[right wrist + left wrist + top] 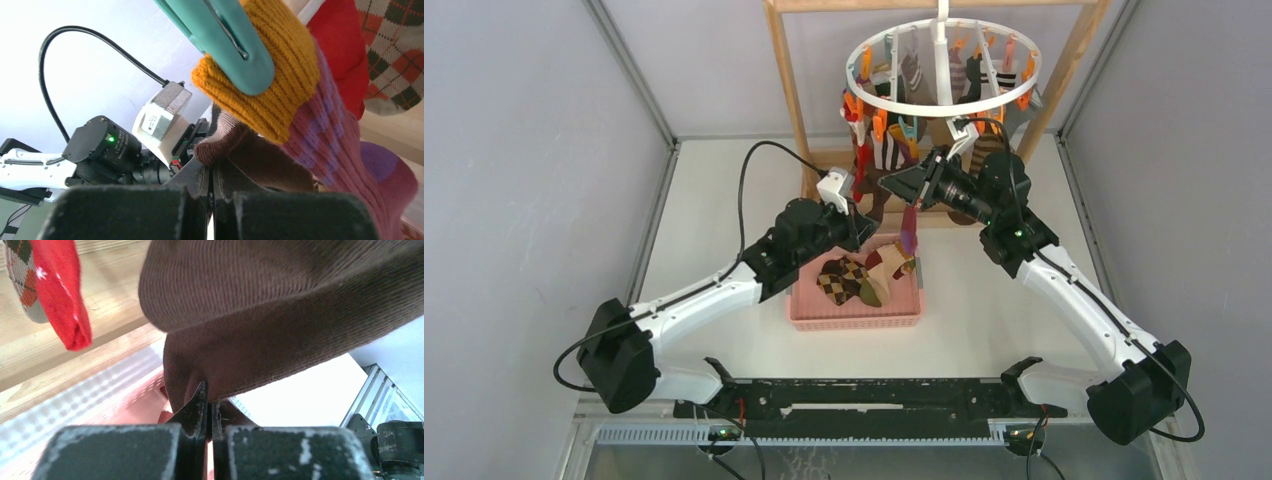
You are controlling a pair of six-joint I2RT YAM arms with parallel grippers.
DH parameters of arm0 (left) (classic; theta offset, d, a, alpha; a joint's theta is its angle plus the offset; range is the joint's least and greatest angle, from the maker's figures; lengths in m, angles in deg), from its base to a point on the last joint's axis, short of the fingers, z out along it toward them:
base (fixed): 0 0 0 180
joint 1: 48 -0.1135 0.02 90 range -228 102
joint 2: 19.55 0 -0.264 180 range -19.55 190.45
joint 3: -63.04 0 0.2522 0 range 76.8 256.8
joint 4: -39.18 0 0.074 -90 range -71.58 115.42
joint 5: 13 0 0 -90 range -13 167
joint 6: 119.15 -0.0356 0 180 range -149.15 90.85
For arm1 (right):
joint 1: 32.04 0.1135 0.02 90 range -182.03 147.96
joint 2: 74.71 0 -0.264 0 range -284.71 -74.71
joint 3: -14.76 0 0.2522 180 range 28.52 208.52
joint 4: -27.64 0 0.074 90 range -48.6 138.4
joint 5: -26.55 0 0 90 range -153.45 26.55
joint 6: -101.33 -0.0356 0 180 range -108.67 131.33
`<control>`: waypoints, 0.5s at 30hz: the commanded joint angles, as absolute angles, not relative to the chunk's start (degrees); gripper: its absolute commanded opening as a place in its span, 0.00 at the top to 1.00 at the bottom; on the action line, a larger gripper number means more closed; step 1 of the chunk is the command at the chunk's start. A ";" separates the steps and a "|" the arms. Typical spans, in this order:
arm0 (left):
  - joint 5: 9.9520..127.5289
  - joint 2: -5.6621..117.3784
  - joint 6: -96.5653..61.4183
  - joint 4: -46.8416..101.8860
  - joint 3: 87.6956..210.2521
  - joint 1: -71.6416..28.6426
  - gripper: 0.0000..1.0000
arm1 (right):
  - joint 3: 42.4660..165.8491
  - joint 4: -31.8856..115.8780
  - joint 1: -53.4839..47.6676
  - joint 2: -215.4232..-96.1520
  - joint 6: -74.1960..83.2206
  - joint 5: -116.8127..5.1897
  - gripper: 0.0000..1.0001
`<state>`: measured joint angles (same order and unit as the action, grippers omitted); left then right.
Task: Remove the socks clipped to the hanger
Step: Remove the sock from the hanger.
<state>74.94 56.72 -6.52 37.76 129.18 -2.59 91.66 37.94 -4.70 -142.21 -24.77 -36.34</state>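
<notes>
Left hand (207, 407) pinching the lower edge of a brown sock (280, 315) that hangs from the white clip hanger (942, 65) over the pink basket (854, 318), we judge a steady straight-down pull best, the right hand (210, 175) pressed shut near a teal clip (220, 45).

A wooden frame (790, 100) stands at the far side of the white table (714, 200). A pink basket (854, 318) sits on the table just in front of the frame. Grey walls (524, 150) stand on the left, the right and at the back. A long black bar (854, 395) lies along the near edge, with a strip of little white slots (794, 433) beside it. Up close, the basket looks blurry, and a wooden bar (60, 355) runs behind it.
</notes>
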 commanded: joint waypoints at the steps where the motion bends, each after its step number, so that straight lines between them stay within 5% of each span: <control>1: 75.13 52.28 -9.29 31.98 134.24 -2.41 1.00 | 92.04 38.23 -5.00 -140.02 -22.43 -36.61 0.95; 15: 76.49 46.55 -11.43 23.14 136.21 -2.42 1.00 | 92.02 44.22 -4.90 -138.62 -18.24 -40.46 0.55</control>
<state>75.35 49.40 -9.67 25.52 132.11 -2.59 91.66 43.47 -4.90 -141.08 -20.79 -38.11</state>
